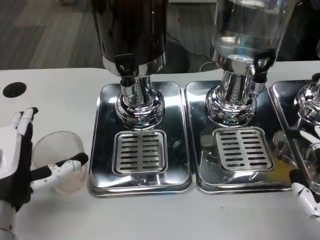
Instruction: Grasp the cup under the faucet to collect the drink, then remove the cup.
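Step in hand: we read this as the grasp of the cup, with the carry to the faucet not yet begun
Cup: clear plastic cup [61,160] stands upright on the white worktop [55,95], just left of the left drip tray [102,150], well clear of any faucet; we see no drink in it
Left robot hand: left robot hand [22,167] sits at the cup's left side, fingers spread wide; one black-tipped finger [67,165] lies across the cup's front wall and seems to touch it, another points up behind; we judge the grasp not closed, so the hand holds nothing yet
Right robot hand: right robot hand [306,195] shows only as fingertips at the frame's lower right edge; it is wide open
Dispensers: dark dispenser [131,30] with black faucet [125,67] over the left grille [140,151]; clear dispenser [247,30] beside it with its own tap [261,62]
Next move calls for: closing the fingers round the soft wall without crushing it, then lifting and sliding right onto the grille beneath the black faucet
Risk: we judge the light cup may tip or skid if nudged by the front finger
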Motion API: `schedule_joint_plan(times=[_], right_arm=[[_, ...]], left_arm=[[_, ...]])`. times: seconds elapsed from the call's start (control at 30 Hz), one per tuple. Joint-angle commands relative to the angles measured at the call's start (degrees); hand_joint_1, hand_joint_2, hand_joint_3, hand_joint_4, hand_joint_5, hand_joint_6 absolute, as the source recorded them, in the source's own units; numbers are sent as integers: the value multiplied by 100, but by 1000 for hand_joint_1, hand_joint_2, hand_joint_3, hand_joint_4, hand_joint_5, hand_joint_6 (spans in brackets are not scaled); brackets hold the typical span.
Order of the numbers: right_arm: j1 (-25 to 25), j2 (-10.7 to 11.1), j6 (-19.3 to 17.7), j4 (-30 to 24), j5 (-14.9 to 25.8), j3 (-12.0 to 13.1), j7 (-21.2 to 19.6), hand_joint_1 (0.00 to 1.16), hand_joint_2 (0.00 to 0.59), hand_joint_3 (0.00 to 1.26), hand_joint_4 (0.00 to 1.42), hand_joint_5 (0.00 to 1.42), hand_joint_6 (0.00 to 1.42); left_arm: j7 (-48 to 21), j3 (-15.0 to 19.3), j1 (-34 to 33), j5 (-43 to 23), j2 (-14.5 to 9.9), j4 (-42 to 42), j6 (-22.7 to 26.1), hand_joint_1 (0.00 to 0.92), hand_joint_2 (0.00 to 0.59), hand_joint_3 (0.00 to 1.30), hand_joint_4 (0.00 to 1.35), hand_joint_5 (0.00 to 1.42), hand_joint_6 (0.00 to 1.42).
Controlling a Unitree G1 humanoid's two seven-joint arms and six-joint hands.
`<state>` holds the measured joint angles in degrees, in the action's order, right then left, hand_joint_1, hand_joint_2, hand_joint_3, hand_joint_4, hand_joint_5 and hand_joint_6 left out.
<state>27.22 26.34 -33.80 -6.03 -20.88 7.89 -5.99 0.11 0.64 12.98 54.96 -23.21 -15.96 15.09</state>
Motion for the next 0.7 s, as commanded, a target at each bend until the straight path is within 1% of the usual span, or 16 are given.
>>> schedule_joint_plan(times=[0.03,0.17,0.4,0.57,0.7], right_arm=[[-3,-38,-163,79,81,53,72,406,452,187,44,36,0],[-41,-61,-199,68,98,51,116,407,452,189,44,36,0],[-96,-117,-230,69,118,36,217,399,459,191,44,37,0],[-107,-150,-228,63,106,24,253,398,457,197,44,37,0],[-109,-172,-221,67,94,14,283,397,446,199,44,47,0]], left_arm=[[-145,-169,-116,167,-136,104,136,312,56,87,82,324,545],[-207,-257,-143,257,-162,175,258,322,54,94,117,362,593],[-308,-392,-241,196,-191,403,415,300,51,113,120,369,592],[-285,-486,-345,127,-207,552,373,291,46,170,138,378,608],[-186,-547,-415,62,-191,669,272,296,55,208,162,404,625]])
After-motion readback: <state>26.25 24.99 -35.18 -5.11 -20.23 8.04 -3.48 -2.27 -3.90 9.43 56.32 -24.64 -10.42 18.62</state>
